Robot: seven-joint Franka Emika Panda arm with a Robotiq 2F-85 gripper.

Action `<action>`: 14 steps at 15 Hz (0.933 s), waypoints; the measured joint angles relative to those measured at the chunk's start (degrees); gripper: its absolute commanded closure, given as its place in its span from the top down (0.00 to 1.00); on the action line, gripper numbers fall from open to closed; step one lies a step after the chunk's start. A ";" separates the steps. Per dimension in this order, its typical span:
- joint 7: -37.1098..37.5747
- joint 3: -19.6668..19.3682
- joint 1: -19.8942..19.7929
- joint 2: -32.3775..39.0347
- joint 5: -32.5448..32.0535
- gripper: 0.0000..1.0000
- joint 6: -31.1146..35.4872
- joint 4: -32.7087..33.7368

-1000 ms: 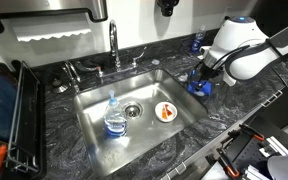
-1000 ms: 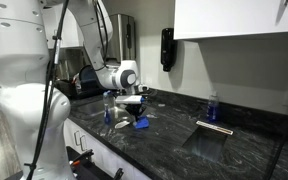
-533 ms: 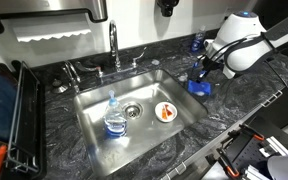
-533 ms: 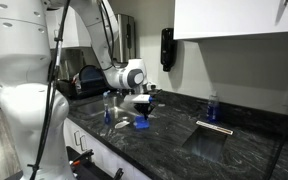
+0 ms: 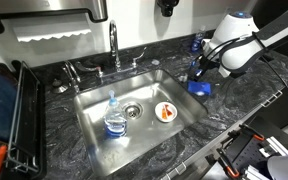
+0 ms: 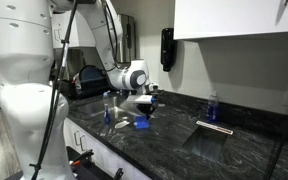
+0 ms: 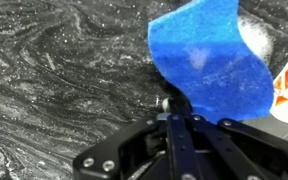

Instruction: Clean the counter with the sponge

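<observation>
Bare counter (image 5: 239, 105) lies open beside the sink (image 5: 154, 90); a small bottle (image 5: 195, 43) stands behind.

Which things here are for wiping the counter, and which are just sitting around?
For the job: sponge, counter.
Just sitting around: bottle in the sink, tap, small dish.

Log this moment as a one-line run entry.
gripper: shut, empty | sponge: at counter beside sink, contact unclear | sink: bottle and dish inside
</observation>
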 measured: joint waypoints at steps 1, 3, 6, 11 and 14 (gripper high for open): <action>0.66 -0.22 0.00 -0.09 -1.01 0.00 -0.03 0.34; 2.23 -0.86 0.00 -0.62 -3.70 0.00 -0.16 0.94; 2.52 -0.53 0.09 -2.27 -3.72 0.00 -1.34 1.09; -1.85 3.30 1.79 -6.04 5.85 0.00 -10.56 0.34; -2.33 3.57 2.41 -8.02 7.24 0.00 -16.73 0.20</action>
